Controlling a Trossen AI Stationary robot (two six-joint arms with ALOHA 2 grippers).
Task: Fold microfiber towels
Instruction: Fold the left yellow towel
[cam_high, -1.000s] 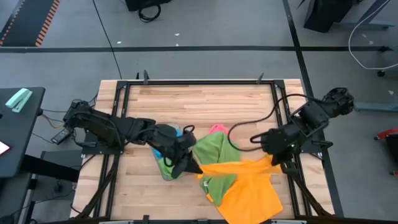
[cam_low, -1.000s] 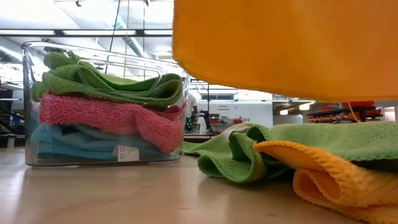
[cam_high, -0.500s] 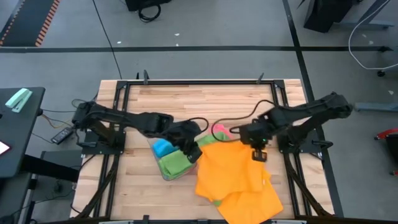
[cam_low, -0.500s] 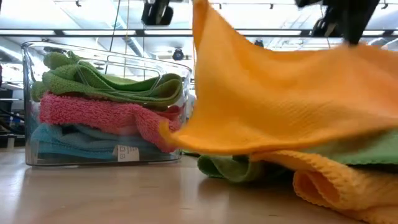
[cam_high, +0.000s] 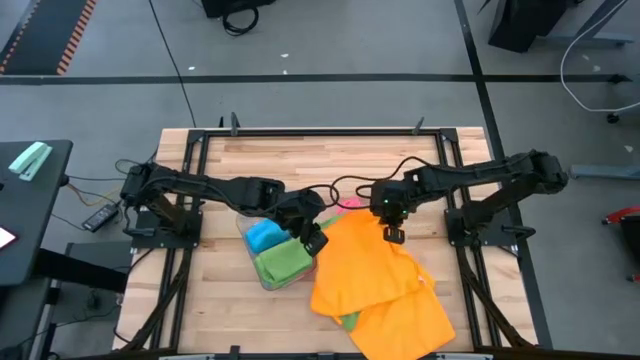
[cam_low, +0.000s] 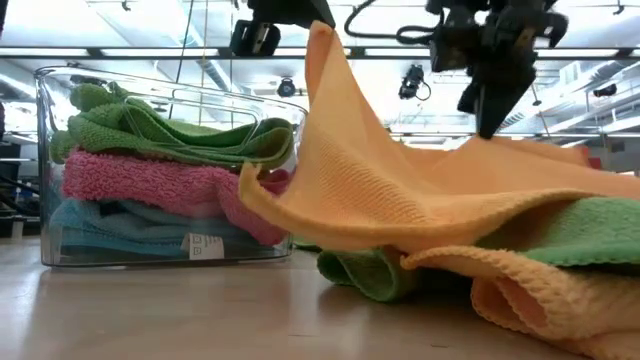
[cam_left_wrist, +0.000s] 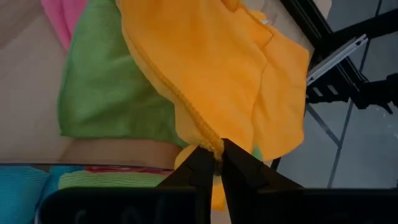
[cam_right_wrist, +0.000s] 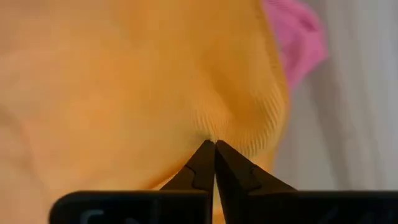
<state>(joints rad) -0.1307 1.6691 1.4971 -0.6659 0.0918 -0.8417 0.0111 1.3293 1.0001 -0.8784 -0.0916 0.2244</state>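
1. High view: the left gripper (cam_high: 316, 240) and right gripper (cam_high: 391, 232) each pinch an edge of the soft orange microfiber towel (cam_high: 365, 280), which drapes beside the clear plastic tray (cam_high: 262, 278).
2. Low view: the tray holds folded green, pink and blue cloths; a loose green towel (cam_low: 375, 265) lies under the orange one.
3. Left wrist view: fingers clamp the hem (cam_left_wrist: 208, 144) thinly; it could slip.
4. Right wrist view: fingers closed on orange fabric (cam_right_wrist: 214, 134).
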